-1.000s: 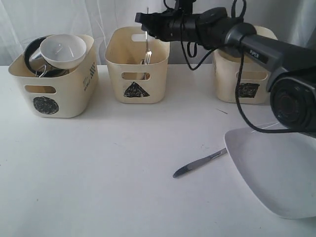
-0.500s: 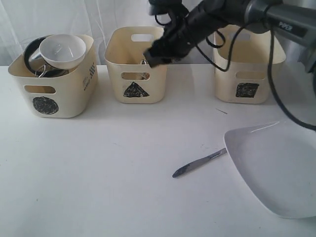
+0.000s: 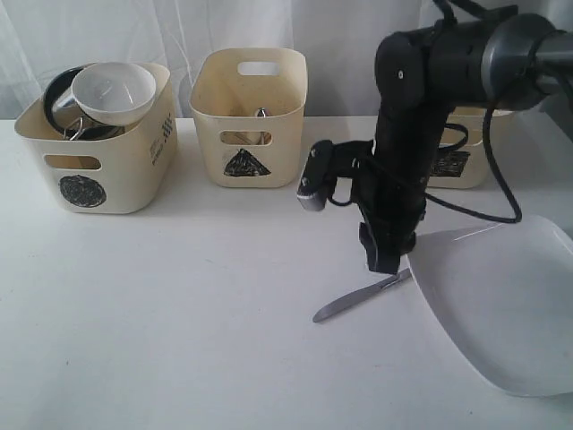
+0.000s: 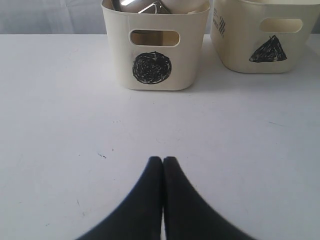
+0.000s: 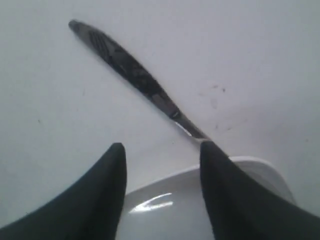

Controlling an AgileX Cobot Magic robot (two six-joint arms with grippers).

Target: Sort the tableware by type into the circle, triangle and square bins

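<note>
Right gripper point(image 5: 161, 146) hangs spread over knife point(image 5: 132, 75): thin, stiff, likely slick steel lying flat, best pinched across handle just ahead of its tips, by plate point(image 5: 250, 166).

Right arm point(image 3: 421, 107) hides much of the square bin point(image 3: 470, 139) (plate point(image 3: 501, 305) cropped).

Right arm: 1 s ago stretched level across the top of the scene, reaching over the triangle bin point(image 3: 249, 116); half a second ago sloping down from there; now vertical at mid-table, masking most of the square bin point(image 3: 457, 161)

Right gripper point(image 3: 380, 260) point(image 5: 160, 147): earlier held a steel utensil upright above the triangle bin; utensil now gone from it, jaws spread, tips down at the knife point(image 3: 358, 296) point(image 5: 130, 75) handle, by the plate point(image 3: 501, 305) point(image 5: 200, 200) corner
</note>
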